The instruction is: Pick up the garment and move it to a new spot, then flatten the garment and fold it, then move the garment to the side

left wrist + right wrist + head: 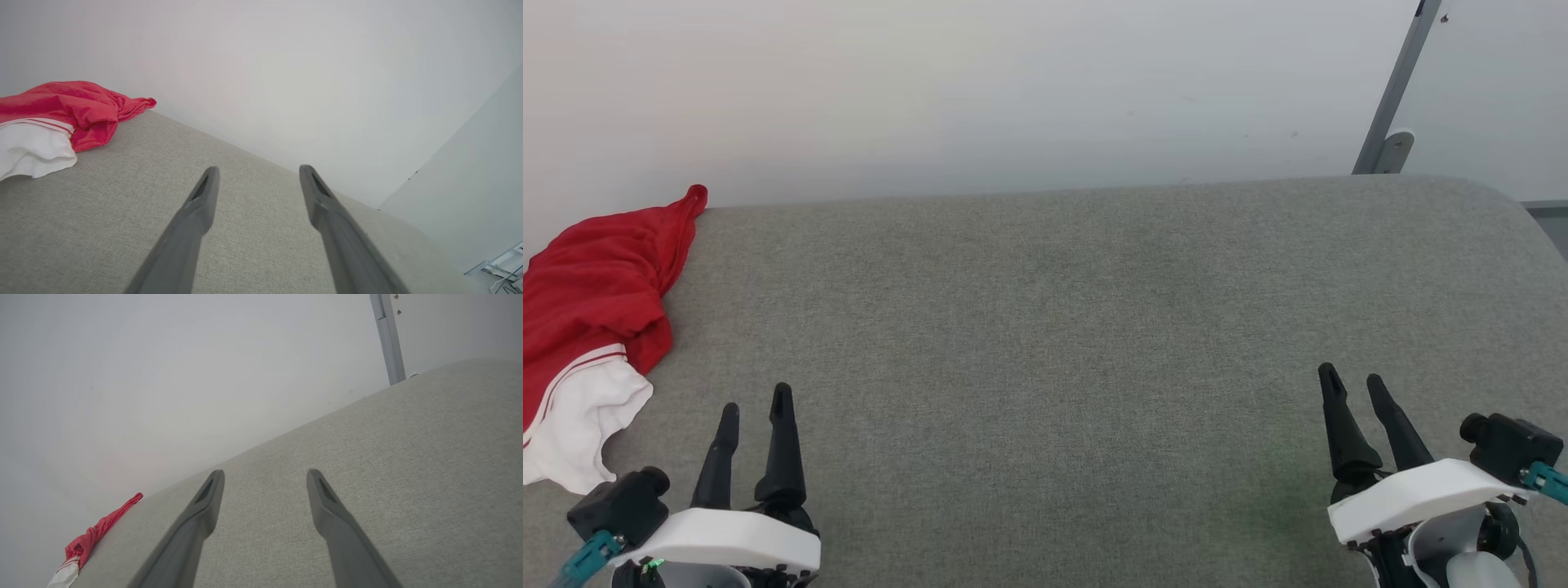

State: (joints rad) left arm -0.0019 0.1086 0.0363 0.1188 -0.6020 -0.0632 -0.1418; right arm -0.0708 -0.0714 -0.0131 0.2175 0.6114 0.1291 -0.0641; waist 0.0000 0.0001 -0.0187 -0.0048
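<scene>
The garment (592,294) lies bunched at the far left edge of the grey cushioned surface (1062,327), bright red with a white sleeve end and thin striped bands toward me. It also shows at the upper left of the left wrist view (69,110) and as a thin red strip low at the left of the right wrist view (94,535). My left gripper (754,408) stands open at the lower left, just right of the white sleeve, holding nothing. My right gripper (1353,379) stands open at the lower right, far from the cloth, with nothing between its fingers.
A pale wall (980,90) runs behind the surface's far edge. A grey metal post (1395,90) with a small bracket rises at the back right. The surface's right end curves down at the corner (1527,220).
</scene>
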